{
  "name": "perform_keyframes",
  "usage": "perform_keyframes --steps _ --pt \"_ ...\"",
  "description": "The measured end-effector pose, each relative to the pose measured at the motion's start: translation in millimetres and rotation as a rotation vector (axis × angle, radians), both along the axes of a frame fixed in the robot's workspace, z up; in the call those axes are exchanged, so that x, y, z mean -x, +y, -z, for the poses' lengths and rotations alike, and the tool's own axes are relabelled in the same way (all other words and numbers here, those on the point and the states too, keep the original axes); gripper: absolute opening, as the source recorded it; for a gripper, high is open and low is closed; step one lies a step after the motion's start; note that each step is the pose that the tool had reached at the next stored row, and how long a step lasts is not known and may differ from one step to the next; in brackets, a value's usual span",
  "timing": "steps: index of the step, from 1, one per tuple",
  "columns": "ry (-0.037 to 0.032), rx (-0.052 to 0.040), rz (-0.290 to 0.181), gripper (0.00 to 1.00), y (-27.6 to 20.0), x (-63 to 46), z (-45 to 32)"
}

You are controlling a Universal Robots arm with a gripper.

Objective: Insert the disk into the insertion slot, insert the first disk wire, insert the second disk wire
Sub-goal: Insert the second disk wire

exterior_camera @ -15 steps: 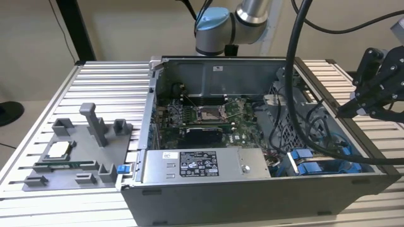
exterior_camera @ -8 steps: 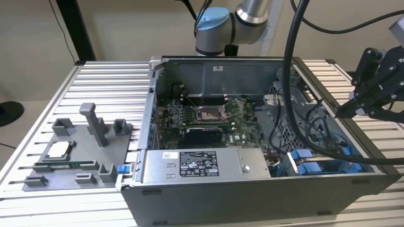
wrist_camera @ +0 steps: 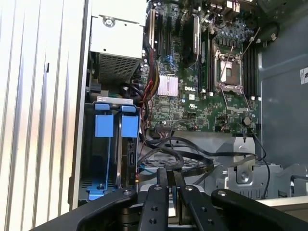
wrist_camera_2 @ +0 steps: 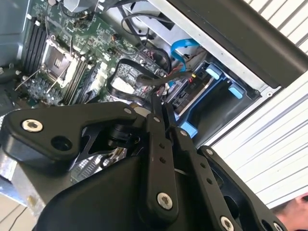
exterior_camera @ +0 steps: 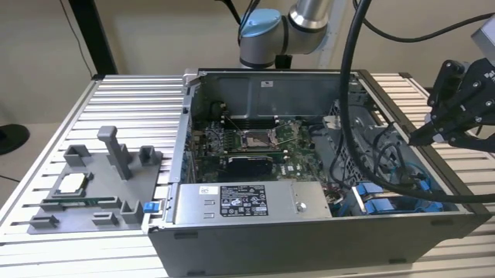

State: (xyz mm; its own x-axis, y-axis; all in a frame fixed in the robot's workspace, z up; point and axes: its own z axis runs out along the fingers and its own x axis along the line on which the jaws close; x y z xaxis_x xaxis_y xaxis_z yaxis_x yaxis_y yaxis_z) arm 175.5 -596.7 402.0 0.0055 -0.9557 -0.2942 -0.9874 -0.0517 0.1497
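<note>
my tool [wrist_camera: 169,180] fills the foreground of the first wrist view, its black fingers drawn together with nothing between them. in the exterior view it hangs above the open computer case [exterior_camera: 309,231], over the side of the case toward the exterior view's right, well clear of the parts inside. the case stands on the ribbed desk [exterior_camera: 131,98], reaching its near edge. the disk [wrist_camera_2: 188,96] looks seated in its blue carrier inside the insertion slot [wrist_camera: 115,100], so i judge the wire steps are in hand. a blue wire [wrist_camera_2: 185,48] and black cables [wrist_camera: 183,154] loop nearby; whether either is plugged in, i cannot tell. plugging a wire calls for a fine line-up with the disk's end.
</note>
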Motion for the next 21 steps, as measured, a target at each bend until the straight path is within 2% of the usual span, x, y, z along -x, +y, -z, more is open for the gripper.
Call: perform_keyframes --steps 3,14,18,21 --pt "-0.0029 0.0129 0.000 0.00 -0.1 3.7 1.1" --pt "-0.0058 0.0960 -0.001 0.00 -1.0 10.5 3.1" --pt "-0.0127 0.1220 -0.001 0.00 -1.0 12.4 4.1" --pt "-0.0209 0.1330 -0.002 0.00 -1.0 12.7 5.2"
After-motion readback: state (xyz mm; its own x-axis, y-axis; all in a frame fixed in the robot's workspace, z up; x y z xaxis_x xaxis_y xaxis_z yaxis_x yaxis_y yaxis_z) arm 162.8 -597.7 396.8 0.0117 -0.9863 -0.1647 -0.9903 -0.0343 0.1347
